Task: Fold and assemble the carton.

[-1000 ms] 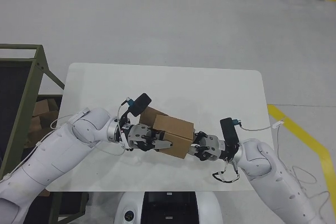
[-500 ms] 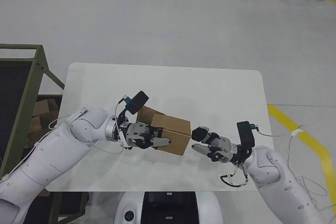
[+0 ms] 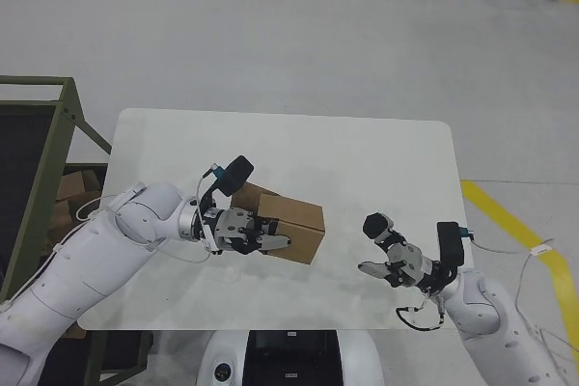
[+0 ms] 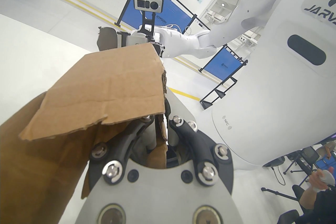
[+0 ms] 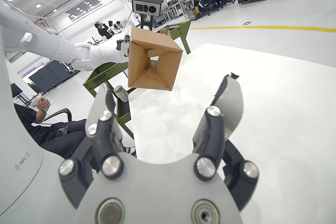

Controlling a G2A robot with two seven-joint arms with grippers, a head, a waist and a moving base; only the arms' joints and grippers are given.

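Left pincer (image 3: 254, 234) is clamped on a wall of the carton (image 3: 294, 227), just left of centre in the top view. The carton looks to be held up off the table (image 3: 367, 145), lying on its side with the open end turned toward the right pincer (image 3: 377, 249). That one is spread wide with nothing in it, lower right of centre, well apart from the carton. In the right wrist view the carton can be looked straight into, and a couple of small flaps are seen poking inward at the far end, not closed up yet. Plain corrugated board, so it's probably super light and not much grip should be needed. The walls can be expected to flex, though, and to get crushed if squeezed hard. One flap edge (image 4: 78, 120) looks ragged in the left wrist view. A hold is best taken close to a corner crease, where the board is likely stiffest. Flaps would be better pushed at the free edge so they hinge on the score line.
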